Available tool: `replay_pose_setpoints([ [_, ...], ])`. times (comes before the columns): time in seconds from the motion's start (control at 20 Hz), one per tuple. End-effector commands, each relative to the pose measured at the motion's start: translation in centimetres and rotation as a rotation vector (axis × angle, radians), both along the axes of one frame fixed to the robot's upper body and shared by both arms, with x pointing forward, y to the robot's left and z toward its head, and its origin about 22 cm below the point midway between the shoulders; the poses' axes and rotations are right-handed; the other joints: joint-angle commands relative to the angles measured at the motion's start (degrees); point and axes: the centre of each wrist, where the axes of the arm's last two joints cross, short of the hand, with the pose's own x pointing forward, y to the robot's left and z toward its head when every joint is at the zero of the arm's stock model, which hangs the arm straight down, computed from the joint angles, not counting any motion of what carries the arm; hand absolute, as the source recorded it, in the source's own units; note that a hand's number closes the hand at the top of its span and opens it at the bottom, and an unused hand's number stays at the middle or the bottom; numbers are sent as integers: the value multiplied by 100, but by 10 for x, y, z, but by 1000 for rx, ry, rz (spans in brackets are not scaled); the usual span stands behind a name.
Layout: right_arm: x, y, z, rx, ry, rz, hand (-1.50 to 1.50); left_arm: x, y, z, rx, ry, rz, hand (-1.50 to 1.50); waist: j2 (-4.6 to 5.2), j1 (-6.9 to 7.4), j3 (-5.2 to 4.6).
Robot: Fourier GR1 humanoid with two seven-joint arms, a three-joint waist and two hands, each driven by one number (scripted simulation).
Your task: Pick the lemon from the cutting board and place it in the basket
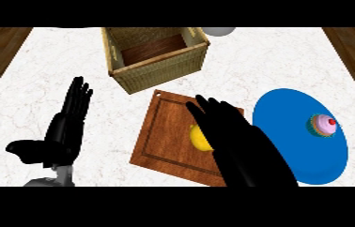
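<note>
Lemon (199, 138) on the cutting board (166, 132), right hand (239, 144) over it.

White counter (62, 57) carries a wicker basket (156, 71) at the back, open-topped, just behind the board. Right of the board lies a blue plate (291, 141) holding a pink cupcake (323, 125). The wooden board sits tilted at centre. The right hand covers the lemon's right side, fingers extended forward over it, not visibly curled round it. The left hand (66, 123) rests open at the left, fingers straight. The lemon lies near the board's middle.

single head view looks steeply down on the counter (62, 62); forearms enter from six o'clock, wicker basket (158, 66) sits toward twelve o'clock.
</note>
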Motion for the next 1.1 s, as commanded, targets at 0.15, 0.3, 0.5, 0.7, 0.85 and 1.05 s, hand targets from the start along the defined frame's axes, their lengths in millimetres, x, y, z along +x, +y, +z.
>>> replay_pose_setpoints([
  [0.15, 7, 16, 10, -201, 65, -120, -150, 13, 2, -2, -8, -7, 2, 0, 33, -2, 11],
  [0.3, 9, 22, 2, -258, 85, -157, -150, -5, -15, -4, -15, 9, 2, 0, -1, 46, 15],
  [0.5, 14, 26, -4, -253, 108, -179, -150, -3, -7, -3, -14, -1, -23, 0, 22, 40, 19],
  [0.7, 13, 35, -16, -224, 129, -180, -150, -2, -5, 4, -8, -14, -8, 0, 33, 62, 24],
  [0.85, 9, 11, -39, -200, 142, -162, -150, -12, -3, -10, -2, 3, -10, 0, 39, 58, 28],
  [1.05, 5, 23, -56, -185, 122, -140, -150, 9, -3, 4, -13, 3, -4, 0, 45, 56, 29],
])
